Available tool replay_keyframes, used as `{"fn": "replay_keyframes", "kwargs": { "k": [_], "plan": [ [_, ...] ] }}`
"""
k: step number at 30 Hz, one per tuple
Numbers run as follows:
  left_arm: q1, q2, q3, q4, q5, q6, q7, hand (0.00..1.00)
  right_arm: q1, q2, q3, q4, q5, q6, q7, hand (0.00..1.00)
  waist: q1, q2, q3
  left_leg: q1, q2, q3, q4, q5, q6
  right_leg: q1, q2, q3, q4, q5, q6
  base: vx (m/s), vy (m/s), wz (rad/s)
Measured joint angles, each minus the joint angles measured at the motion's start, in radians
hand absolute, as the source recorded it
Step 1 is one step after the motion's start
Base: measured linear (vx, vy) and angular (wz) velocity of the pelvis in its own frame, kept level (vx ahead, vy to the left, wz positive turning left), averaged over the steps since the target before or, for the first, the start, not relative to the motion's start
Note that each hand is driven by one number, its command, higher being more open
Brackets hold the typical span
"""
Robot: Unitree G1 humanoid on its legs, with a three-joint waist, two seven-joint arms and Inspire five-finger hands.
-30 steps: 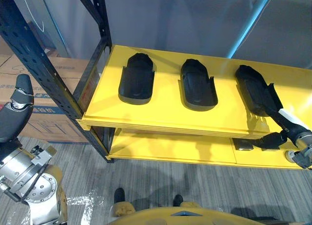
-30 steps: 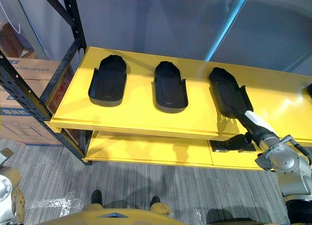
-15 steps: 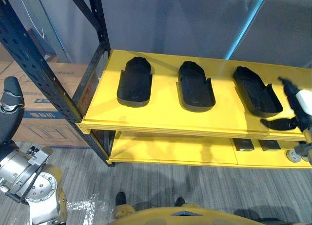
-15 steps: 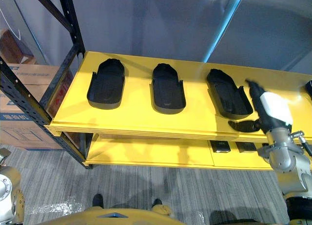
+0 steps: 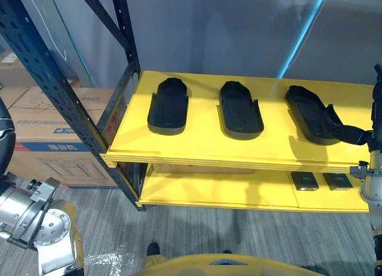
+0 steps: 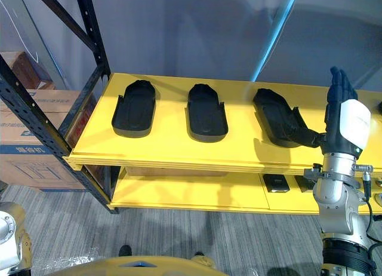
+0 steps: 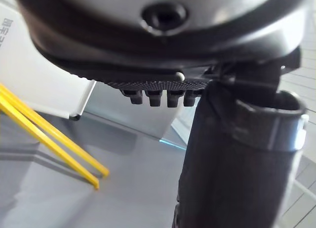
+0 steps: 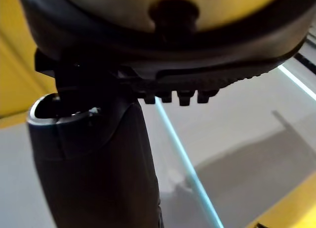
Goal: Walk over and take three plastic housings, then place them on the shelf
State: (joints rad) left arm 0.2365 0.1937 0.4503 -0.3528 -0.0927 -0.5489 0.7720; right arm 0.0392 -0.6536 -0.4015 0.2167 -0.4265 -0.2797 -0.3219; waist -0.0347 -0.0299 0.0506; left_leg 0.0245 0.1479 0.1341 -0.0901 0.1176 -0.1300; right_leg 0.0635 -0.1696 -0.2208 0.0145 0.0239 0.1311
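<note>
Housings: left housing [image 5: 169, 106], middle housing [image 5: 240, 109] and right housing [image 5: 310, 115] lie spaced in a row on the shelf [image 5: 197, 141], likely for finger clearance; right robot hand [image 6: 343, 117] is upright just beside the right housing, fingers straight and empty; left robot hand [image 7: 163, 65] is open and empty.

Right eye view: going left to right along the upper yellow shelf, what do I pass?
Left plastic housing → middle plastic housing → right plastic housing → right hand, upright and open.

Black housings [image 5: 169, 106] — yellow shelf [image 5: 203, 146], grey striped floor [image 5: 197, 228], brown boxes [image 5: 48, 150]
</note>
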Motion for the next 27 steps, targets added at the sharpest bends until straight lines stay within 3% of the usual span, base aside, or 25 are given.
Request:
{"fn": "replay_keyframes", "kwargs": {
  "k": [1, 5, 9, 14, 22, 27],
  "plan": [
    [0.000, 0.000, 0.000, 0.014, -0.036, 0.028, -0.036, 1.00, 0.014, 0.000, -0.005, 0.008, 0.053, 0.027, 0.031, 1.00, -0.002, 0.008, -0.005, 0.002, 0.000, 0.000, 0.000, 0.000, 0.000, 0.004, 0.000, 0.000, -0.001, 0.000, 0.000, 0.00, 0.000, 0.00],
    [0.012, -0.014, 0.002, 0.047, -0.174, 0.049, -0.116, 1.00, 0.064, 0.013, -0.033, 0.012, 0.123, 0.074, 0.091, 1.00, -0.008, 0.016, -0.009, 0.002, 0.001, 0.000, 0.000, 0.000, 0.000, 0.004, 0.001, 0.000, -0.002, 0.000, 0.001, 0.00, 0.000, 0.00],
    [0.050, -0.040, 0.019, 0.055, -0.349, 0.052, -0.190, 1.00, 0.076, 0.088, -0.089, 0.014, 0.159, 0.079, 0.098, 1.00, -0.024, 0.009, -0.002, -0.005, 0.002, 0.006, 0.000, -0.001, -0.001, -0.007, 0.001, 0.007, -0.002, 0.000, 0.001, 0.00, 0.000, -0.04],
    [0.048, -0.043, 0.018, 0.082, -0.372, 0.053, -0.215, 1.00, 0.104, 0.127, -0.118, 0.014, 0.158, 0.080, 0.096, 1.00, -0.028, 0.007, 0.016, -0.024, 0.003, 0.011, 0.000, -0.002, 0.000, -0.032, 0.001, 0.013, 0.000, 0.001, 0.003, 0.00, 0.000, -0.03],
    [0.013, -0.067, -0.013, 0.082, -0.376, 0.072, -0.195, 1.00, 0.049, 0.127, -0.122, 0.014, 0.158, 0.092, -0.054, 1.00, -0.047, 0.051, 0.136, -0.071, 0.002, 0.016, 0.002, 0.014, 0.008, -0.102, 0.000, 0.027, 0.035, 0.006, 0.000, 0.01, -0.001, -0.01],
    [-0.010, -0.074, -0.013, 0.082, -0.379, 0.070, -0.164, 1.00, 0.010, 0.127, -0.129, 0.014, 0.159, 0.099, -0.137, 1.00, -0.046, 0.057, 0.169, -0.076, 0.001, 0.004, 0.004, 0.015, 0.006, -0.126, -0.005, 0.023, 0.090, -0.028, -0.008, 0.02, -0.009, 0.05]
  ]
}}
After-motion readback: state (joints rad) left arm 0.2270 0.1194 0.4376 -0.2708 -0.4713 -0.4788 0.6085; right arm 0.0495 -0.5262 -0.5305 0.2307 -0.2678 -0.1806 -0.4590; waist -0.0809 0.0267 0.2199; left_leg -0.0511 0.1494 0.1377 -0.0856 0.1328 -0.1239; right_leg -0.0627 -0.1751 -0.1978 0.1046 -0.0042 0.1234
